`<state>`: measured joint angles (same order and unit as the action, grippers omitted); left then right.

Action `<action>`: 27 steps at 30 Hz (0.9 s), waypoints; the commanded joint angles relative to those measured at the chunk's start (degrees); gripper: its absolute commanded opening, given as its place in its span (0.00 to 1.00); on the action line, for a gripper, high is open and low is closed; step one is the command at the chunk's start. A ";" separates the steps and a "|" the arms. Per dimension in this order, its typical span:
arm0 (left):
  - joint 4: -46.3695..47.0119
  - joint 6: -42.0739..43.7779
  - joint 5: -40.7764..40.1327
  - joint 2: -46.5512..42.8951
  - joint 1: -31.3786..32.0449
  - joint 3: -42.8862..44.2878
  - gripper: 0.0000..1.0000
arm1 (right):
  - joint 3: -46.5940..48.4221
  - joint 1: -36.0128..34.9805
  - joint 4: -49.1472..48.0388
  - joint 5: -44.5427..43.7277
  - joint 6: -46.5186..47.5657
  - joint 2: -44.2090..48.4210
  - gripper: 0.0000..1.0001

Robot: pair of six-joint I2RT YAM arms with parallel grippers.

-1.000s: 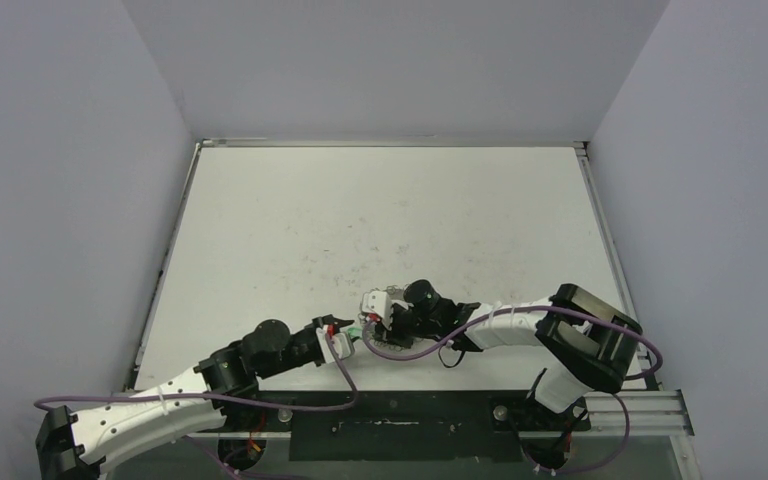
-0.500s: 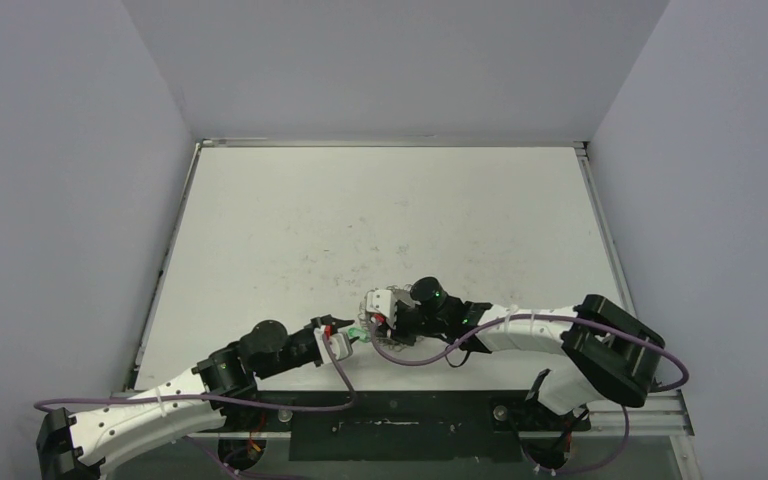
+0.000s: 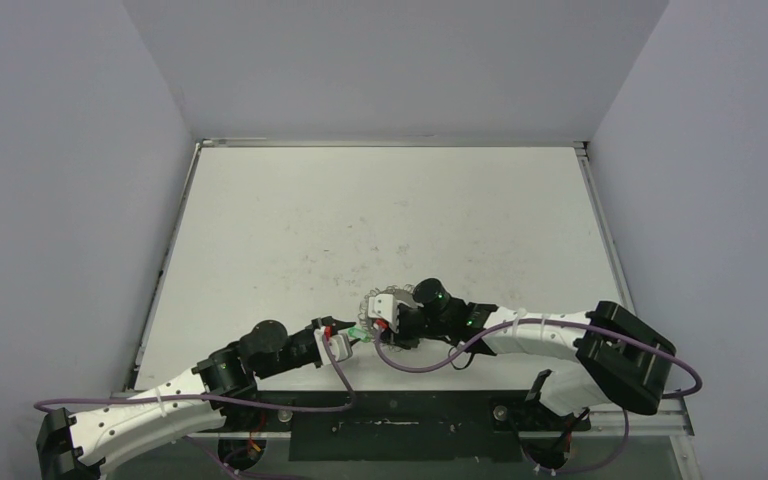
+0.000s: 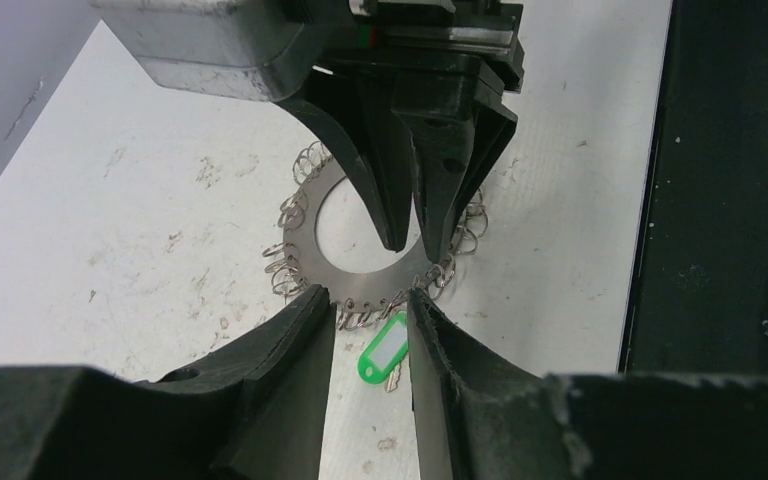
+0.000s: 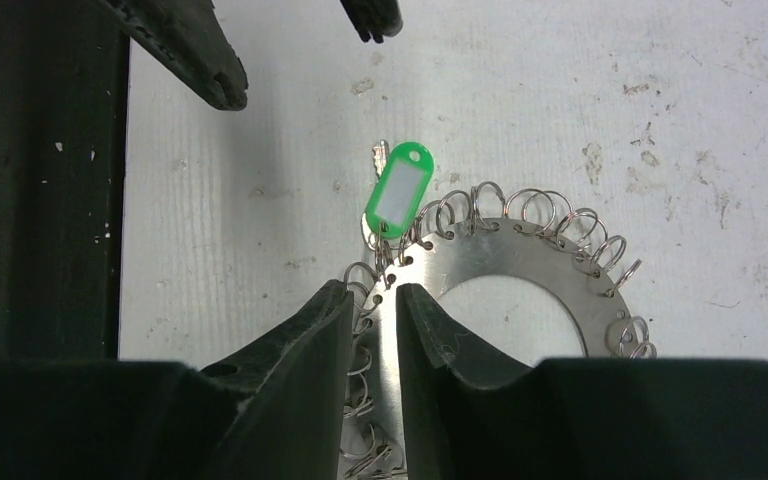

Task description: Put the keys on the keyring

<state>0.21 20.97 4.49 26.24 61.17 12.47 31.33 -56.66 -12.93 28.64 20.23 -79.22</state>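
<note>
Work low over the near middle of the white table (image 3: 260, 230), at the meeting point of the two arms. Treat the right gripper (image 5: 373, 295) as the anchor: straddles the flat band of the keyring (image 5: 520, 255) from above, with one of its fingers (image 5: 300, 350) out among the fringe, the other at the edge of the central hole, and only a narrow gap between; cannot tell whether pinching the metal or merely sitting over it, so confirm a firm hold before anything else. Use the left gripper (image 4: 368, 300) as the working hand: hovers just beyond the ring's rim on the left-arm side, fingers (image 4: 280, 360) plainly apart, holding nothing. Keep the keyring flat on the table and steady, to avoid dragging the wire fringe out of line. Go next for the green-tagged key (image 5: 397, 195), lying on the table between the two grippers with the tag's end right against the fringe; cannot tell whether already hooked on. Pinch by the plastic tag rather than the tiny blade, probably the easier hold, then steer slowly toward one of the small wire loops (image 5: 560, 215), clear of the neighbours. Cannot pick out the red-tagged key in any view
</note>
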 commanded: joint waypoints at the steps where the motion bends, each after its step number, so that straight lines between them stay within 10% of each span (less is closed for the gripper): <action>1: 2.80 -1.20 1.16 -0.49 0.27 0.10 0.31 | 2.07 -0.89 -1.47 -1.44 2.35 -1.75 0.26; 27: 1.84 -2.97 0.34 -1.37 0.27 -0.35 0.29 | 6.08 -2.56 -2.91 -5.24 4.82 -11.87 0.23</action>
<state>0.16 19.03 4.75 25.43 61.17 12.45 35.05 -58.65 -13.63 23.94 23.86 -89.82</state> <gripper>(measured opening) 0.289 0.244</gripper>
